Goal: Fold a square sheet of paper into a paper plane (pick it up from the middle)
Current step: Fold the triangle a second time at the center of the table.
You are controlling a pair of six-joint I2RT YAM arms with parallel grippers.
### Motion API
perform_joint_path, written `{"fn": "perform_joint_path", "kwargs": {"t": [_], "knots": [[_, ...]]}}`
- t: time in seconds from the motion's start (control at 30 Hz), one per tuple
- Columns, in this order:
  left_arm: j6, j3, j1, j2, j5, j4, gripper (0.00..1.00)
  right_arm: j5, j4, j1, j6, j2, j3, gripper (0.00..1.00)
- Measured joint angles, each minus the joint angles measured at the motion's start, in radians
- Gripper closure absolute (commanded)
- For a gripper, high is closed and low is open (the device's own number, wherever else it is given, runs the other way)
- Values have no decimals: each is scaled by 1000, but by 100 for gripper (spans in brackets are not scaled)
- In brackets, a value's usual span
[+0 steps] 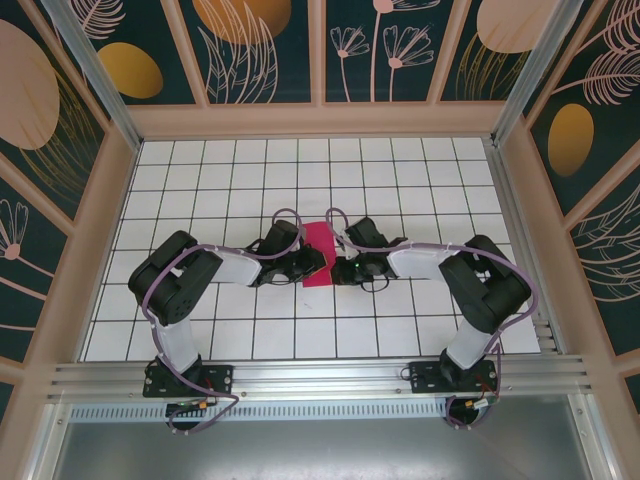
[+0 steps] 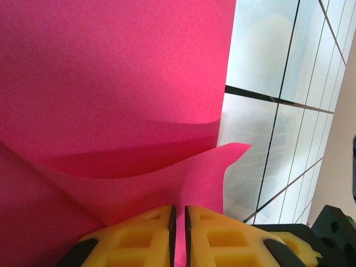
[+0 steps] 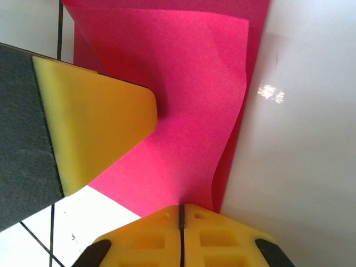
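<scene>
Magenta-pink square sheet of paper (image 1: 320, 248) curled in layers at the frame's centre. Left gripper (image 2: 178, 210) and right gripper (image 3: 181, 209) each at its edge, left jaws part open, right jaws nearly shut.

Centre: left hand (image 1: 318, 266), right hand (image 1: 337, 269) hem sheet (image 1: 320, 243); far tiles (image 1: 300, 170) open.

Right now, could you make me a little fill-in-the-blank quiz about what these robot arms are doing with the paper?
The sheet of paper is ___ in colour.
The left gripper is part open and the right gripper is nearly ___ on it.
The table beneath has a grid of ___ tiles.
Missing words: pink, shut, white.
</scene>
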Motion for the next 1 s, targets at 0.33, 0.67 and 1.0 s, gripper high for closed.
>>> {"fn": "perform_joint_path", "kwargs": {"t": [0.33,0.67,1.0], "knots": [[9,10,16,-3,-17,-22,83,-44,25,-23,2,6,-14,95],[43,32,69,-3,-50,-64,82,-53,34,-27,2,6,-20,95],[95,53,120,-8,-102,-109,82,-54,34,-27,2,6,-20,95]]}}
